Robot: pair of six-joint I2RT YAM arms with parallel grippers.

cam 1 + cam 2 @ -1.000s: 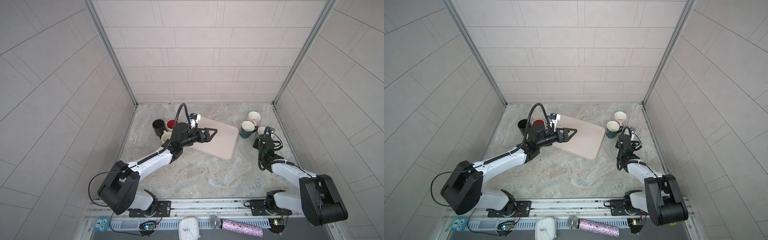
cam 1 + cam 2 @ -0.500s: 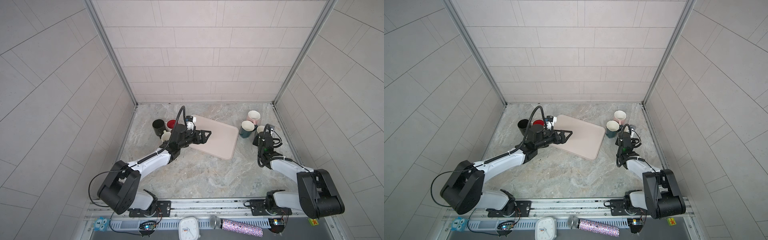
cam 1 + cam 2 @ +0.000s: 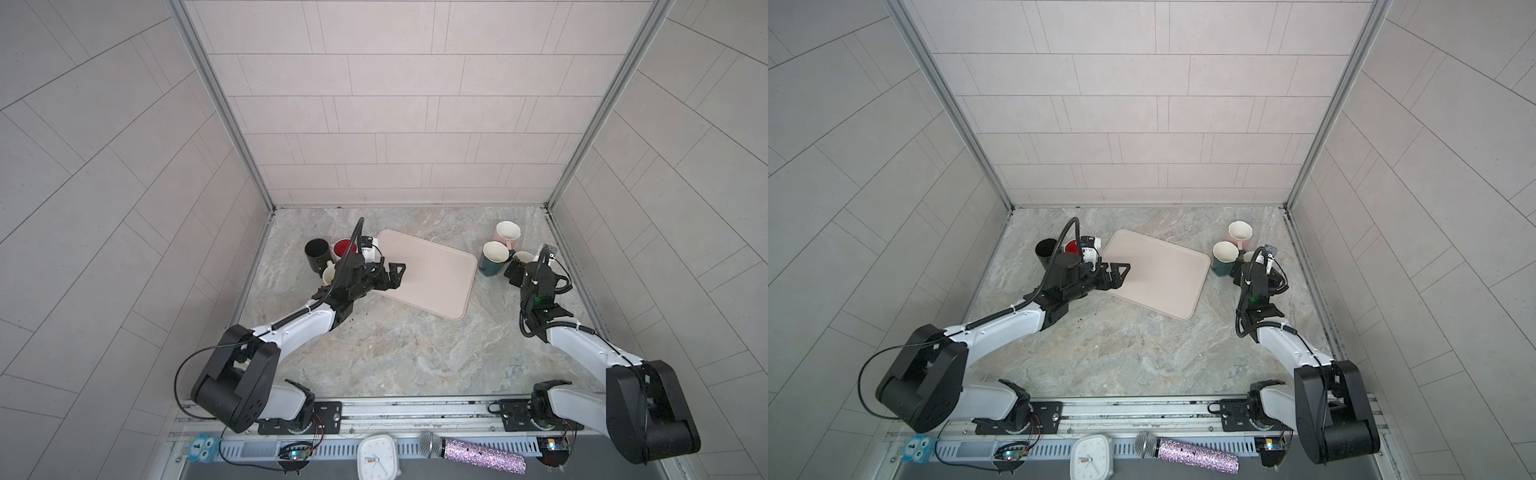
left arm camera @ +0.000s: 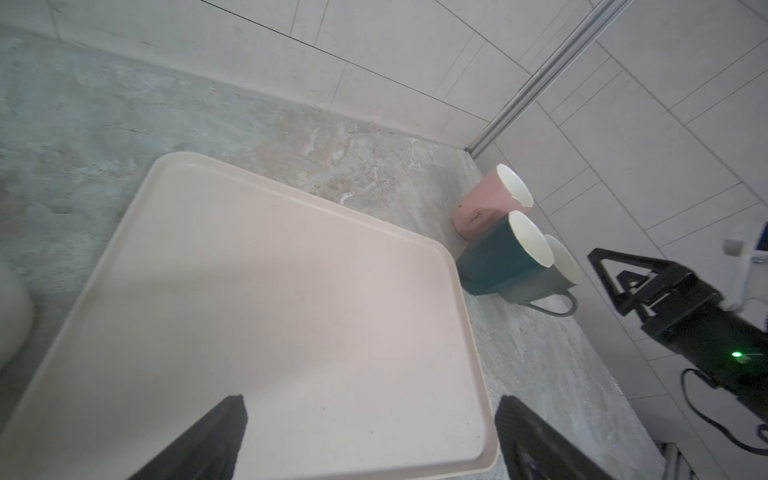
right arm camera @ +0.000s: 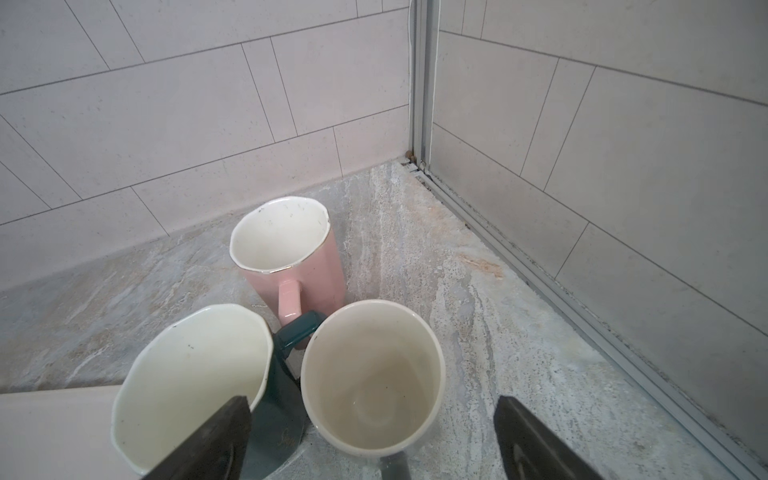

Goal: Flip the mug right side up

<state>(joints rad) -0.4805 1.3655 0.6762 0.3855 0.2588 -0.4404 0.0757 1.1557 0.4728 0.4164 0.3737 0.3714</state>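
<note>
Right gripper [image 5: 370, 401] has sprung open off the grey mug [image 5: 374, 365]; left gripper [image 4: 370, 399] has slid back over the tray's [image 3: 432, 282] left edge, open and empty. Mug stands mouth up on the surface [image 3: 415, 353] at far right, tight against the teal mug [image 5: 187, 365], pink mug [image 5: 278, 237] farther back. It sits straight ahead of the right gripper, between the spread jaws, axis vertical, handle pointing back at the gripper. Cream inside, grey outside, empty. Looks done; retreat straight back.
</note>
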